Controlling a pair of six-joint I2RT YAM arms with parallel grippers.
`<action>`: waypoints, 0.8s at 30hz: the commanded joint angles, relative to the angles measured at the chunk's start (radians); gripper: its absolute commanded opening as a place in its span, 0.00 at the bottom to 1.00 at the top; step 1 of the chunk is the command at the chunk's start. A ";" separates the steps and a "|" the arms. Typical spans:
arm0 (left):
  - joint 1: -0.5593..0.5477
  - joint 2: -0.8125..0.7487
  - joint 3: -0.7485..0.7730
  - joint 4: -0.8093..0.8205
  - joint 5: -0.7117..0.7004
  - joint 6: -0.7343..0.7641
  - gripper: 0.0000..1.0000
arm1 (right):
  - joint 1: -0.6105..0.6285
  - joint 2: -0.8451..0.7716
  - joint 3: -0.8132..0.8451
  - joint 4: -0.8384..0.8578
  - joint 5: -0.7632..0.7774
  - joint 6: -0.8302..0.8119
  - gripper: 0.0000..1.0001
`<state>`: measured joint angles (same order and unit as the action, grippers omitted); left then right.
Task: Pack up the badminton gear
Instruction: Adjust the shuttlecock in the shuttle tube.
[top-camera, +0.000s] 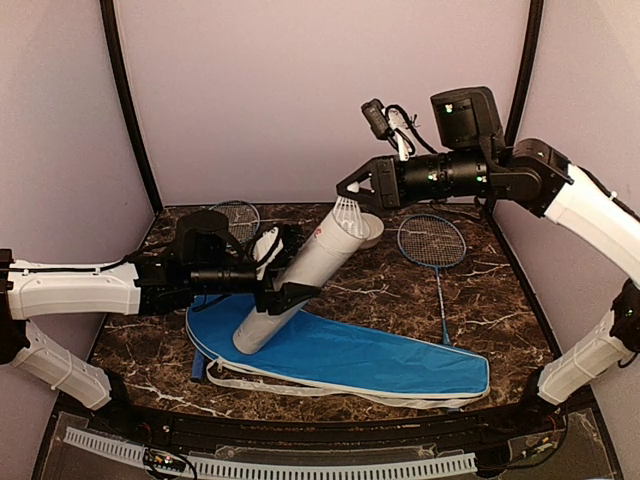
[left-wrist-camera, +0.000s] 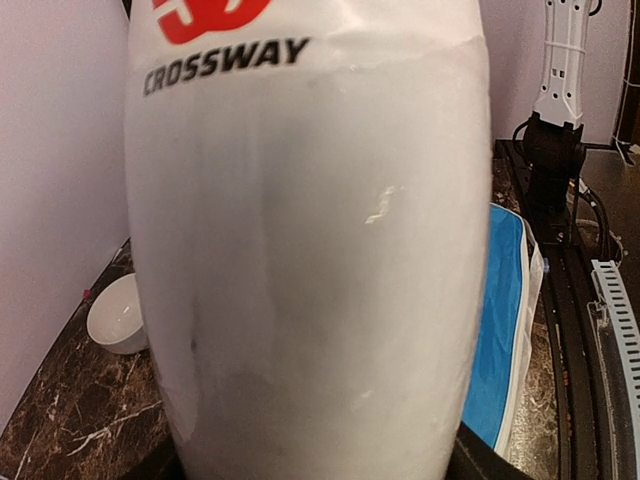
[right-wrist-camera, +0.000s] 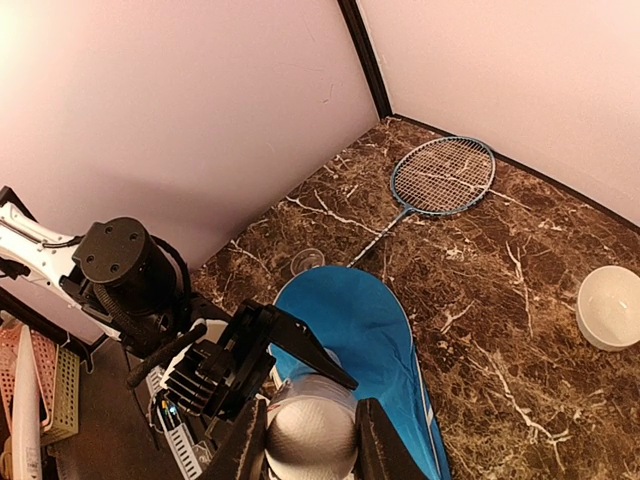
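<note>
Marble table (top-camera: 400, 290) carries blue racket cover (top-camera: 380, 365), two rackets (top-camera: 432, 240), white bowl (right-wrist-camera: 610, 305).

Pale lilac walls (top-camera: 300, 90) close in on three sides, with black poles (top-camera: 127, 110) running up the back corners. The surface (top-camera: 500, 300) is dark brown marble with white veins.

Two rackets (top-camera: 432, 242); one tube (top-camera: 300, 275), cover (top-camera: 380, 360), bowl (right-wrist-camera: 610, 305), shuttlecock (top-camera: 347, 215)?

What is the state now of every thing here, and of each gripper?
white tube: tilted, lower end above the racket cover.
shuttlecock: at the tube's upper mouth.
racket cover: lying flat.
left racket: flat, uncovered.
right racket: flat, uncovered.
bowl: upright.
left gripper: shut on the white tube.
right gripper: shut on the shuttlecock.
</note>
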<state>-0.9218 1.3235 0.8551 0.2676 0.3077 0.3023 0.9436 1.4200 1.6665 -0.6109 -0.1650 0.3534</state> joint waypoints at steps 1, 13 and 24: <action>-0.006 0.008 0.015 -0.032 0.015 -0.011 0.68 | 0.023 0.003 -0.023 0.128 0.042 0.003 0.14; -0.005 -0.003 0.010 0.001 0.015 -0.073 0.68 | 0.061 -0.126 -0.251 0.305 0.168 0.028 0.13; 0.018 -0.004 0.022 0.015 -0.013 -0.147 0.68 | 0.080 -0.179 -0.335 0.368 0.134 0.026 0.17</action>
<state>-0.9207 1.3243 0.8566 0.2687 0.2928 0.2363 1.0061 1.2903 1.3746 -0.3229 -0.0216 0.3763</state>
